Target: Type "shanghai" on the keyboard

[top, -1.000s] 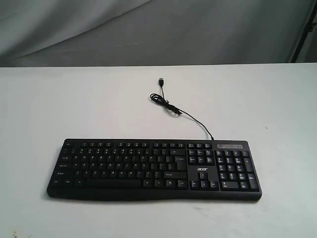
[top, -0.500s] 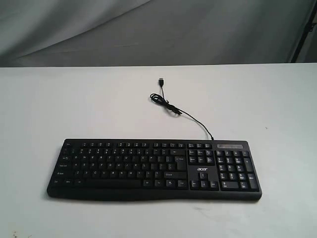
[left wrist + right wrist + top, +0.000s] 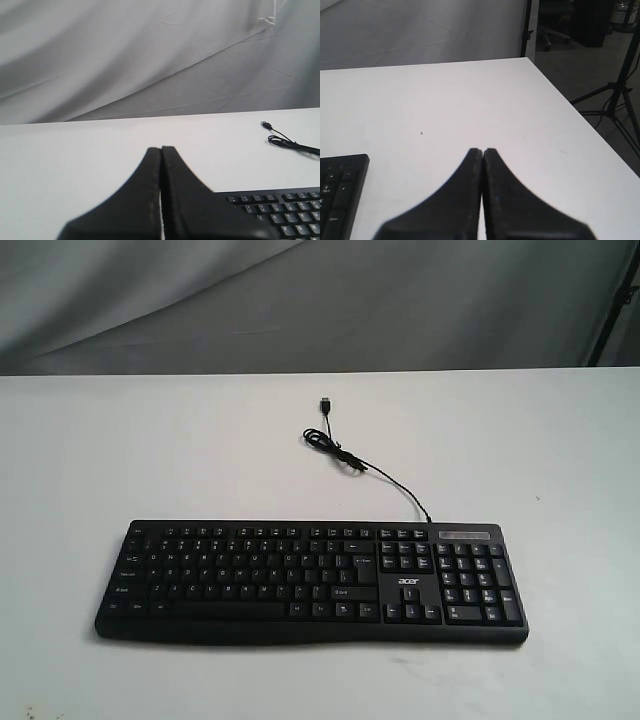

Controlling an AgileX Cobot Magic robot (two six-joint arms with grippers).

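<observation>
The black acer keyboard (image 3: pixel 310 580) lies flat on the white table, number pad to the right. Its thin USB cable (image 3: pixel 365 468) runs back from the top edge, coils once and ends unplugged. Neither arm appears in the exterior view. In the left wrist view my left gripper (image 3: pixel 161 150) is shut and empty, held off the keyboard's left end, whose upper-left keys (image 3: pixel 280 210) show beside it. My right gripper (image 3: pixel 483 151) is shut too, with nothing in it, out past the keyboard's right end; only the number-pad corner (image 3: pixel 340 192) shows in that view.
The white table (image 3: pixel 150 450) ends on the right in an edge (image 3: pixel 570 107) with dark floor beyond. A tripod (image 3: pixel 617 95) and a chair stand out there. A grey cloth backdrop (image 3: pixel 300 300) hangs behind the table.
</observation>
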